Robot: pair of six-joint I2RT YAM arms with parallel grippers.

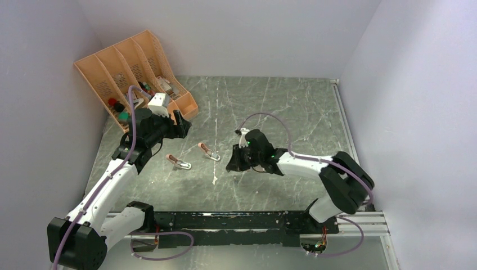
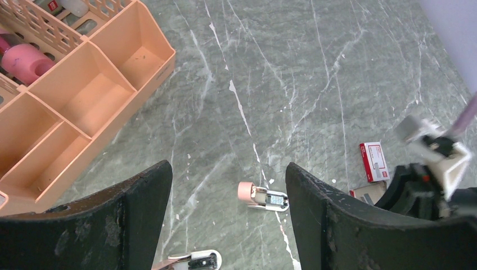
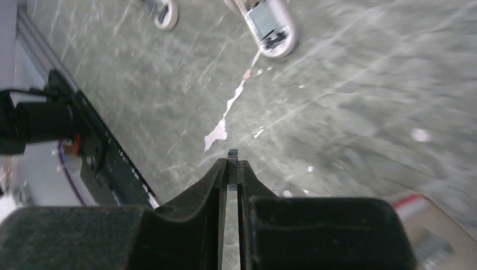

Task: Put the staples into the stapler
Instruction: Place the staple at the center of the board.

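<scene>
My right gripper (image 3: 232,167) is shut on a short grey strip of staples (image 3: 232,154) that sticks out past its tips, above the tabletop. In the top view it (image 1: 232,164) hovers right of two pink staplers. The nearer stapler (image 1: 209,151) (image 3: 269,25) lies opened with its metal channel showing (image 2: 264,197). The second stapler (image 1: 179,162) (image 2: 194,261) lies further left. My left gripper (image 2: 228,169) (image 1: 182,122) hangs open and empty above them. The red-and-white staple box (image 2: 374,161) and its grey inner tray (image 2: 367,194) lie beside the right arm.
A peach desk organizer (image 1: 132,79) (image 2: 84,95) holding small items stands at the back left, close behind my left gripper. The black base rail (image 1: 242,220) (image 3: 95,152) runs along the near edge. White walls enclose the dark marble table (image 1: 292,107).
</scene>
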